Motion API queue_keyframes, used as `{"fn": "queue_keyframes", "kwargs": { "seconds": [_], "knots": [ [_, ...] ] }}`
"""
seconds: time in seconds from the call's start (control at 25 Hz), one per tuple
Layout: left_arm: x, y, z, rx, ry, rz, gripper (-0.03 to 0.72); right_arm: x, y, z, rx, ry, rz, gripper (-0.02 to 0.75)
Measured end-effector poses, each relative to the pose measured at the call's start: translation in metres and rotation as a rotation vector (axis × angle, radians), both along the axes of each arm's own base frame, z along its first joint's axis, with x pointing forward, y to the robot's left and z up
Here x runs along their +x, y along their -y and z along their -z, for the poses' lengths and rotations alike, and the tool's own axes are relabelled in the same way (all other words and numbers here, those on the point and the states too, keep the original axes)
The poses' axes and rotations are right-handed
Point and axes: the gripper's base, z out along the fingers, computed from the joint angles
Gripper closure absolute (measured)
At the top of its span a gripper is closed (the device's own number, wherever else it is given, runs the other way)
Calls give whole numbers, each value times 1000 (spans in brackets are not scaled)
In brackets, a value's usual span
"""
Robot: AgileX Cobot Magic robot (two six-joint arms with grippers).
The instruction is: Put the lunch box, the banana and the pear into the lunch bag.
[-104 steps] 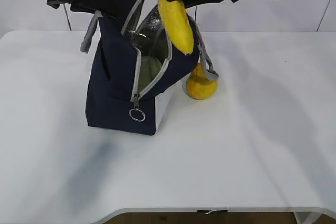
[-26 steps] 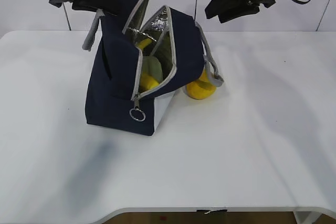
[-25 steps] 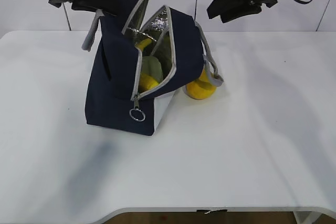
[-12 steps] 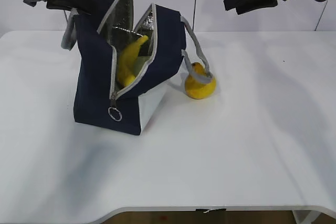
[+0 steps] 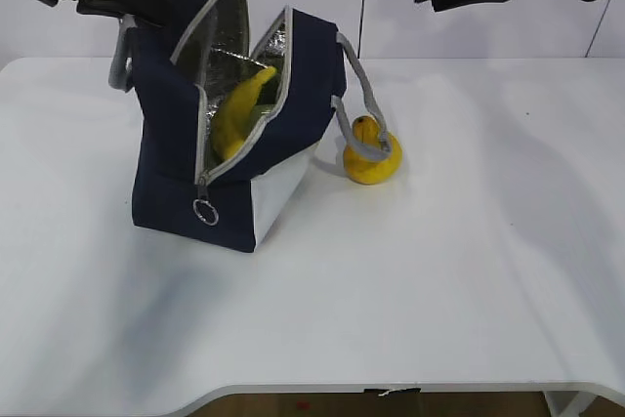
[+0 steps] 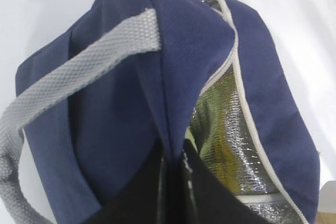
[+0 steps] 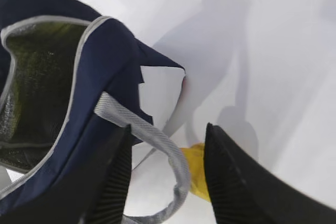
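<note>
The navy lunch bag [image 5: 171,178] stands open on the white table, tilted, its foil lining showing. The banana [image 5: 237,112] leans inside the opening, with a bit of green, probably the lunch box lid [image 5: 257,117], behind it. The pear [image 5: 372,155] sits on the table just right of the bag, under a grey handle loop [image 5: 357,95]. My left gripper [image 6: 173,169] is shut on the bag's top flap [image 6: 157,66], holding it up. My right gripper [image 7: 168,177] is open and empty, high above the pear [image 7: 195,169] and the handle [image 7: 157,140].
The white table [image 5: 439,271] stretches to the front and right. A wall stands behind it. The bag's zipper ring pull [image 5: 204,212] hangs at its front corner.
The banana left my right gripper and now lies inside the bag. My left gripper pulled the bag leftward. My right gripper sank slightly and moved right, empty.
</note>
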Motion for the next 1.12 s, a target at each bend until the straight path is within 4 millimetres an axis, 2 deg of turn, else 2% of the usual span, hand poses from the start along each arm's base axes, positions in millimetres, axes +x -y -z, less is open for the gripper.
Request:
{"fn": "queue_keyframes", "kwargs": {
  "seconds": [0.32, 0.52, 0.64, 0.84, 1.12],
  "knots": [
    [1, -6, 1, 14, 2, -11, 690, -2, 38, 9, 94, -16, 65, 370],
    [3, -17, 1, 16, 1, -35, 690, -6, 36, -1, 152, 56, 28, 370],
    [3, -19, 1, 16, -1, -39, 690, -7, 33, 1, 203, 63, 16, 370],
    [3, -19, 1, 16, -6, -34, 690, -8, 31, 16, 246, 50, 8, 377],
    [2, -19, 1, 16, -9, -30, 690, -14, 30, 47, 233, 30, -24, 393]
  ]
}}
